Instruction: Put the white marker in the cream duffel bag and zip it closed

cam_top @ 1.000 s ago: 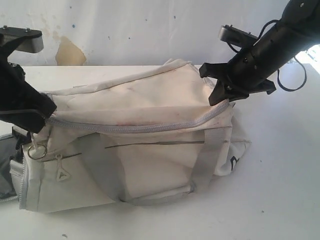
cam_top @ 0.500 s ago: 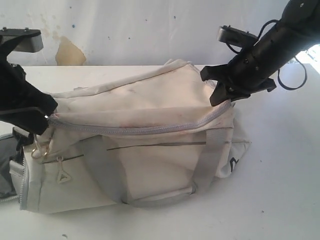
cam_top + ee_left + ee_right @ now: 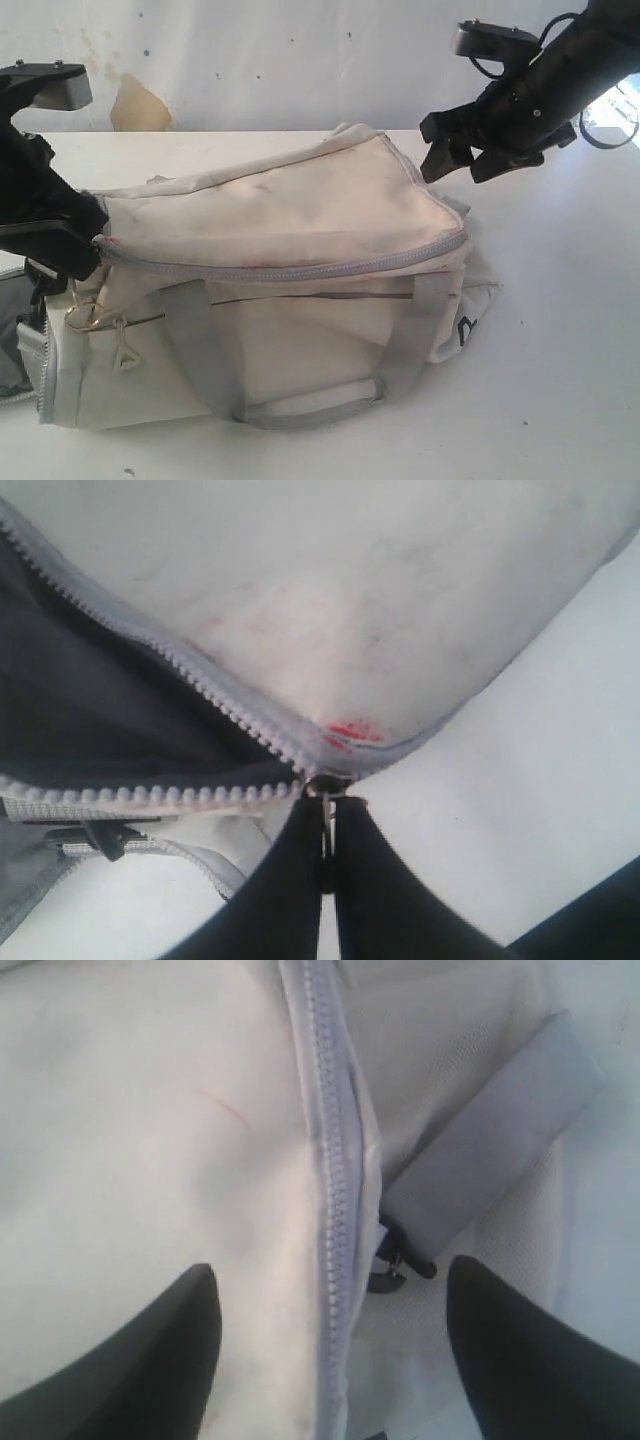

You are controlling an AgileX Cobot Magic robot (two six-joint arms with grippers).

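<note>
The cream duffel bag [image 3: 300, 210] lies across the white table, its grey top zipper [image 3: 300, 268] running closed along the side I see. At the bag's left end my left gripper [image 3: 85, 250] is shut on the zipper pull [image 3: 327, 783]. Beside the slider the teeth split apart over dark grey lining [image 3: 100, 710]. My right gripper [image 3: 462, 160] hangs open just above and beyond the bag's right end, touching nothing. In its wrist view its fingers [image 3: 190, 1360] stand wide on either side of the closed zipper [image 3: 330, 1190]. The white marker is hidden.
A grey webbing strap [image 3: 420, 320] loops down the bag's front, with a black buckle [image 3: 400, 1265] near it. A metal ring [image 3: 85, 315] and a small pull tab [image 3: 125, 350] hang at the left end. Bare table [image 3: 560, 330] lies to the right, and a wall [image 3: 300, 50] stands behind.
My right gripper has opened, let go of the bag's right end and risen up and to the right. The bag's right end has sagged slightly. The left gripper stays shut on the pull.
</note>
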